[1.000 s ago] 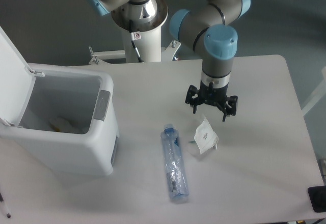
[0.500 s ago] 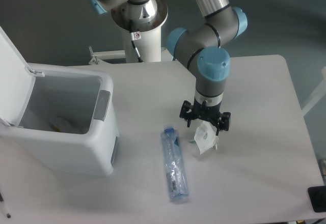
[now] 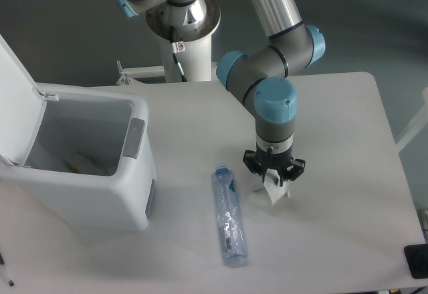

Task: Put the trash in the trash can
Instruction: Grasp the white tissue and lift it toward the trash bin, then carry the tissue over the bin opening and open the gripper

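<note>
The crumpled white wrapper (image 3: 275, 191) lies on the white table right of centre. My gripper (image 3: 273, 176) points straight down onto it, fingers closed on its top, which they hide. The clear bluish water bottle (image 3: 228, 217) lies lengthwise on the table just left of the wrapper, cap pointing away from the camera. The white trash can (image 3: 100, 200) stands at the left with its flip lid (image 3: 17, 100) raised and a grey latch (image 3: 136, 137) on its rim.
Some pale litter (image 3: 80, 162) lies inside the bin. The arm's base column (image 3: 182, 33) stands at the table's back edge. A black object (image 3: 416, 261) sits at the front right corner.
The gripper has moved toward the front and down, from above and behind the wrapper to right over it, and now hides the wrapper's top. The bottle and bin have not moved.
</note>
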